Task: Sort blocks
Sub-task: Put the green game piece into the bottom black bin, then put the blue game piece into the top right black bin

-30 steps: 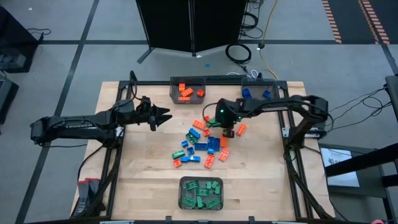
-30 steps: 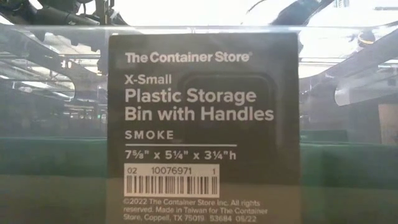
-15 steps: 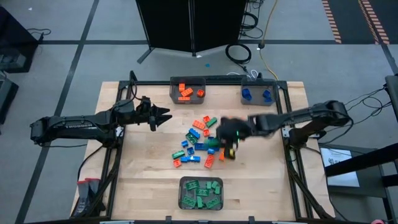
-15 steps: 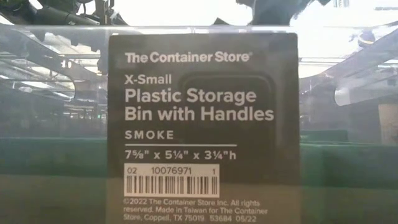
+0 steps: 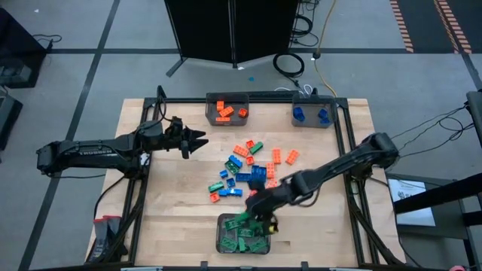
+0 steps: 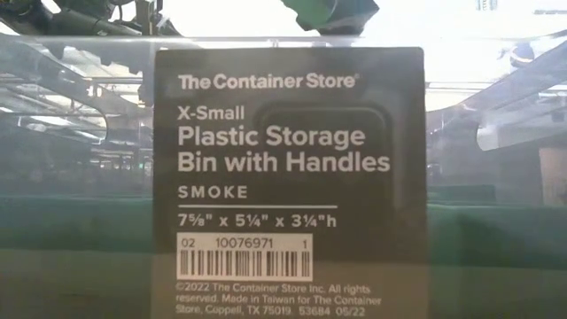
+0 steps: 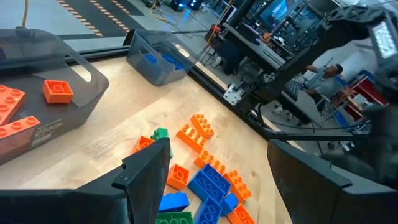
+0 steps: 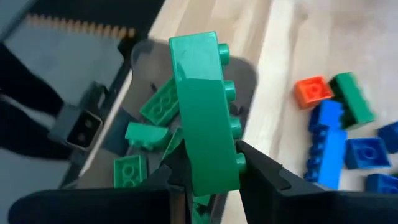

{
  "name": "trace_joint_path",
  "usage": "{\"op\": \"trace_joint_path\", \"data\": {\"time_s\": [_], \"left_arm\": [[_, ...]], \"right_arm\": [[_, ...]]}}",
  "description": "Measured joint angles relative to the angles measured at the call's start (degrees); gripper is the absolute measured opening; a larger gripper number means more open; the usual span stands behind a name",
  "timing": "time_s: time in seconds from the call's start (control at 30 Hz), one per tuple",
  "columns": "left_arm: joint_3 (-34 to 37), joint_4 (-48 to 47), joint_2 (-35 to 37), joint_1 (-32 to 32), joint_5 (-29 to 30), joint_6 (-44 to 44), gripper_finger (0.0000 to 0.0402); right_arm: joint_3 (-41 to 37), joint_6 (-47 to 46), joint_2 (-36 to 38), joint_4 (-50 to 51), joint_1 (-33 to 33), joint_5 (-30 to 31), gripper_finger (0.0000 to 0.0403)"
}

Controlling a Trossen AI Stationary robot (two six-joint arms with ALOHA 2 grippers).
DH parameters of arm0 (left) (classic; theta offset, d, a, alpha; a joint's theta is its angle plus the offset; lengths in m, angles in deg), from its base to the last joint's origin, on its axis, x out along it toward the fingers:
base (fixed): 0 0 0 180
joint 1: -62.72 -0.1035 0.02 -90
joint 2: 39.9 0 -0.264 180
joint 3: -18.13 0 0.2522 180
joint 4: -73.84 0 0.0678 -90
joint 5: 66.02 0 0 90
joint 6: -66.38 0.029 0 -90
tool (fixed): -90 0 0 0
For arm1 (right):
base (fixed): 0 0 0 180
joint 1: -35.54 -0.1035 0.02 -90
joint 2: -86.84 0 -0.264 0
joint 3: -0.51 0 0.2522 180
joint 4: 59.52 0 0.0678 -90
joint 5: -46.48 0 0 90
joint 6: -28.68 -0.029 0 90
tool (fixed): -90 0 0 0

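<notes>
The right end effector point(image 5: 254, 219) has swung from the central pile to above the green-brick bin point(image 5: 223, 245), pinching a long green brick point(image 8: 205, 112). The left end effector point(image 5: 197, 140), fingers spread, waits beside the mixed bricks point(image 5: 248, 170) on the tabletop point(image 5: 173, 203).

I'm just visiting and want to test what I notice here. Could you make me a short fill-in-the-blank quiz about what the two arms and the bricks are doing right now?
1. The right gripper is shut on a long ____ brick.
2. That gripper hangs above the bin that holds only ____ bricks.
3. The left gripper is open and holds ____.
4. The bin of blue bricks stands at the table's far ____ corner.

Missing words: green; green; nothing; right
</notes>
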Motion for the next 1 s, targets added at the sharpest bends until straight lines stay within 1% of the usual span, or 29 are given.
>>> {"op": "trace_joint_path", "data": {"time_s": [0.1, 0.17, 0.23, 0.33, 0.43, 0.53, 0.73, 0.87, 0.93, 1.0], "left_arm": [[0.0, -0.1, 0.0, 0.0, 0.0, 0.0, 0.0270], [0.0, -0.5, 0.0, 0.0, 0.0, 0.2, 0.0270], [0.0, -1.4, 0.0, 0.0, 0.0, 1.0, 0.0270], [0.0, -3.1, 0.0, 0.0, 0.0, 1.2, 0.0270], [0.0, -3.4, 0.0, 0.0, 0.0, 1.6, 0.0270], [0.0, -3.6, 0.0, 0.0, 0.0, 1.6, 0.0270], [0.0, -4.0, 0.0, 0.0, 0.0, 1.6, 0.0270], [0.0, -4.0, 0.0, 0.0, 0.0, 1.5, 0.0270], [0.0, -4.0, 0.0, 0.0, 0.0, 1.5, 0.0270], [0.0, -4.0, 0.0, 0.0, 0.0, 1.5, 0.0270]], "right_arm": [[5.4, 2.4, -4.9, 5.1, -1.0, 0.0, 0.0075], [7.6, 3.7, -7.6, 6.4, -1.7, 0.0, 0.0075], [8.5, 4.2, -9.6, 6.4, -2.3, -0.9, 0.0081], [9.0, 3.5, -11.6, 6.1, -2.7, -4.0, 0.0091], [9.0, 1.9, -11.9, 6.5, -3.0, -5.6, 0.0095], [9.1, 1.5, -11.9, 6.5, -2.9, -5.7, 0.0105], [10.8, 3.5, -11.9, 6.7, -2.9, -5.6, 0.0133], [12.4, 4.2, -11.9, 8.6, -2.9, -5.4, 0.0155], [14.0, 5.3, -11.9, 11.1, -2.9, -4.7, 0.0168], [16.9, 7.0, -11.9, 14.7, -2.8, -1.8, 0.0179]]}}
